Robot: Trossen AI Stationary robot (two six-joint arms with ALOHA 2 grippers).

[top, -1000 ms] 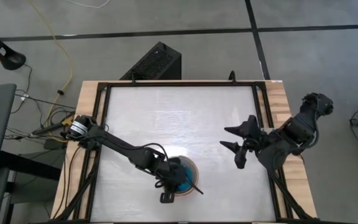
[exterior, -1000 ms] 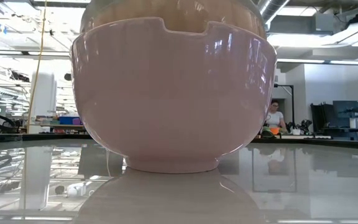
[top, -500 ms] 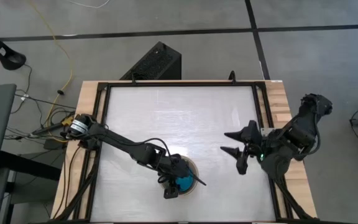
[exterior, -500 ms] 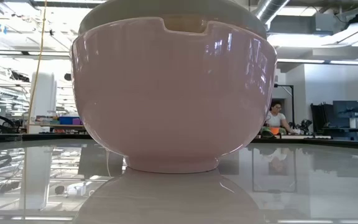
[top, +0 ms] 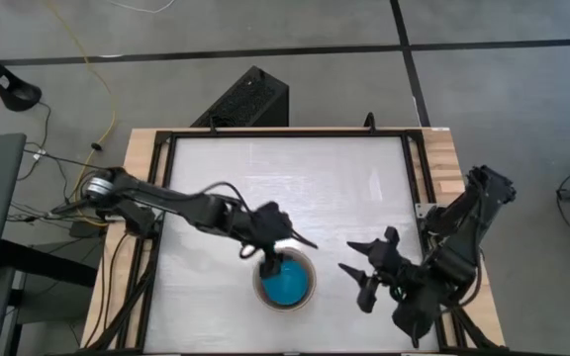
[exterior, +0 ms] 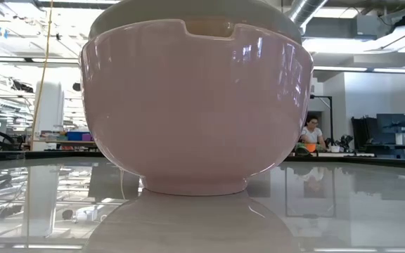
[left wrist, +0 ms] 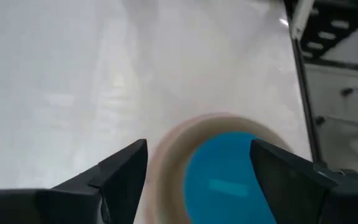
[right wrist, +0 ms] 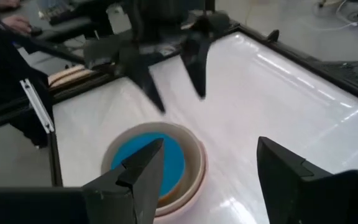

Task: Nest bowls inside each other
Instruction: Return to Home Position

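The bowls stand nested in one stack near the table's front edge. From above, a cyan bowl (top: 287,287) lies innermost, inside pale rims (top: 259,285). The low view shows the pale pink bowl (exterior: 195,105) standing on its foot, with a cream rim (exterior: 118,20) above it. My left gripper (top: 292,257) hovers open over the stack's far side, above the rim, and holds nothing. My right gripper (top: 354,285) stands open to the right of the stack and also holds nothing. The stack (left wrist: 219,168) also shows in the left wrist view, and the stack (right wrist: 154,163) in the right wrist view.
A black frame (top: 416,168) and wooden borders edge the white table. The far half of the table (top: 285,178) lies bare. People sit at benches in the room beyond the table (exterior: 309,133).
My left gripper has let go over the stack, then risen and drawn back toward the far edge, open. The inner bowls have settled lower in the pink bowl. My right gripper has come down and toward the near edge, closer to the stack.
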